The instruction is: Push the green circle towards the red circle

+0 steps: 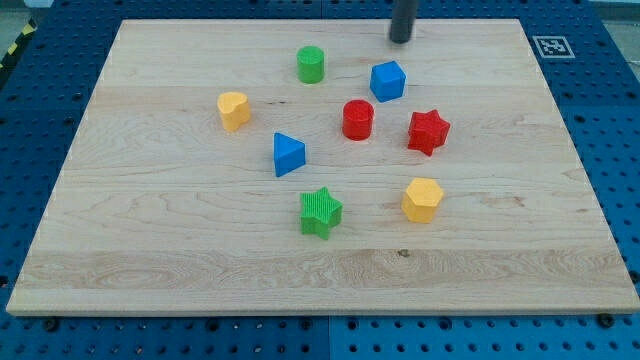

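Note:
The green circle (311, 64) stands near the view's top, left of centre. The red circle (358, 119) stands below and to its right, with a clear gap between them. My tip (401, 39) is at the view's top, to the right of the green circle and just above the blue cube (388, 81). It touches no block.
A red star (428, 131) sits right of the red circle. A yellow block (233, 110) is at the left, a blue triangle (288, 154) below centre-left, a green star (320, 212) and a yellow hexagon (422, 199) lower down. The wooden board (150, 250) lies on a blue pegboard.

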Controlling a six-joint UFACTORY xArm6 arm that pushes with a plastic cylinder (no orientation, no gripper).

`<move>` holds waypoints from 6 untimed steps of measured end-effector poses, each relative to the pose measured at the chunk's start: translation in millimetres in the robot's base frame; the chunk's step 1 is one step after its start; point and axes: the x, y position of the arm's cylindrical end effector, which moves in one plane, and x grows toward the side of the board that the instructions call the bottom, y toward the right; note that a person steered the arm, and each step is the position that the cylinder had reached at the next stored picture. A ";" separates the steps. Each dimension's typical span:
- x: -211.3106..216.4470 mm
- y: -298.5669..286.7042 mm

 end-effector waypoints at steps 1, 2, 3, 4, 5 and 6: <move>12.8 -54.6; 23.6 -104.2; 23.9 -116.1; 27.8 -126.9; 29.4 -128.3; 38.3 -124.6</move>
